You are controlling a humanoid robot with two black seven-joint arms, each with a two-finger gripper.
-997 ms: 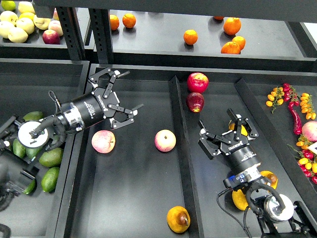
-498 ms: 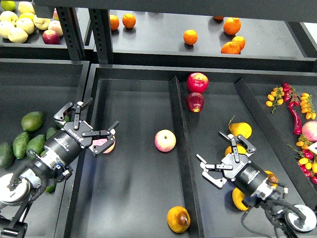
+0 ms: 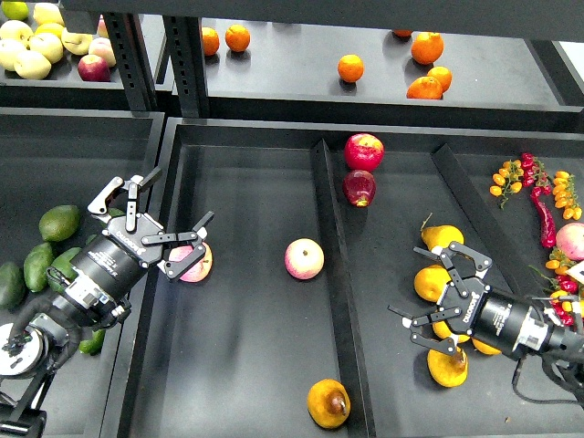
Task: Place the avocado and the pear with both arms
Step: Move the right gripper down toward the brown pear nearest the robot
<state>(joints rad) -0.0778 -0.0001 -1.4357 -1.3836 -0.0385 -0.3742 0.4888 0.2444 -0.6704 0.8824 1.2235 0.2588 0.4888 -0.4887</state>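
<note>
The pear (image 3: 328,403), orange-yellow with a dark brown blotch, lies at the front of the middle tray (image 3: 246,365). Several green avocados (image 3: 59,222) lie in the left bin, partly under my left arm. My left gripper (image 3: 160,219) is open and empty. It hovers over the left edge of the middle tray, right of the avocados, with a pink apple (image 3: 193,263) by its lower finger. My right gripper (image 3: 422,290) is open and empty over the right tray, among cleaner yellow pears (image 3: 443,237), well above and right of the blotched pear.
A second pink apple (image 3: 305,258) sits mid-tray. Two red apples (image 3: 364,151) lie at the back by the divider (image 3: 330,265). Oranges (image 3: 350,67) and pale apples (image 3: 32,62) are on the rear shelf. Chilies and cherry tomatoes (image 3: 547,201) are at far right.
Both arms have drawn back toward the front. The left gripper moved only a little, near the middle tray's left edge. The right gripper slid right and down among the yellow pears. Both stayed open and empty.
</note>
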